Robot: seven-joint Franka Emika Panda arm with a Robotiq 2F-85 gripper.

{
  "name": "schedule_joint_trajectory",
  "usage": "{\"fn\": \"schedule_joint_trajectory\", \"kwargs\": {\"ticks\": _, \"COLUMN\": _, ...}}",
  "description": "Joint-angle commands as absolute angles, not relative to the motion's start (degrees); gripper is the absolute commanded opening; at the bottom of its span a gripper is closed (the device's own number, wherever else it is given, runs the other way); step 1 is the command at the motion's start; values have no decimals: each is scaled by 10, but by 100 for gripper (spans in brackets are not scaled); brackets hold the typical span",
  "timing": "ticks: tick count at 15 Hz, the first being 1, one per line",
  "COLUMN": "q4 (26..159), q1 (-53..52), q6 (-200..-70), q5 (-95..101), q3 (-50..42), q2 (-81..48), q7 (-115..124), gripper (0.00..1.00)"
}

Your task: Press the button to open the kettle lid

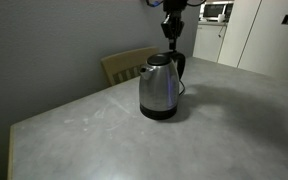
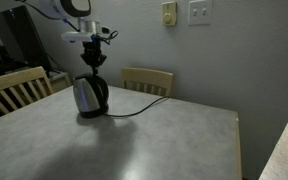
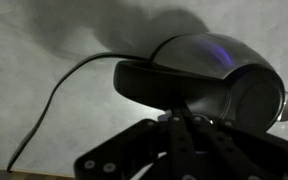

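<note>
The brushed steel kettle stands upright on its black base on the grey table; it also shows in an exterior view. Its small round lid is down. My gripper hangs just above the top of the black handle, behind the lid, and also shows in an exterior view. In the wrist view the fingers are pressed together and point at the black handle, with the steel body beyond. I cannot tell whether the tips touch the handle.
The kettle's black cord runs across the table toward the wall; it also shows in the wrist view. Wooden chairs stand at the table's edges. Wall plates are behind.
</note>
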State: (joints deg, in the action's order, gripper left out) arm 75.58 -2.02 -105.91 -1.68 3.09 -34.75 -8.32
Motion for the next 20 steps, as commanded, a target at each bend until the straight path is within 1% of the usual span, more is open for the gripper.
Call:
{"fn": "schedule_joint_trajectory", "kwargs": {"ticks": 1, "q4": 760, "q1": -17, "q6": -1034, "q5": -28, "q3": 34, "q2": -343, "q7": -68, "gripper": 0}}
{"fn": "schedule_joint_trajectory", "kwargs": {"ticks": 20, "q4": 797, "q1": -24, "q6": -1061, "q5": -24, "q3": 29, "q2": -309, "q7": -30, "gripper": 0}}
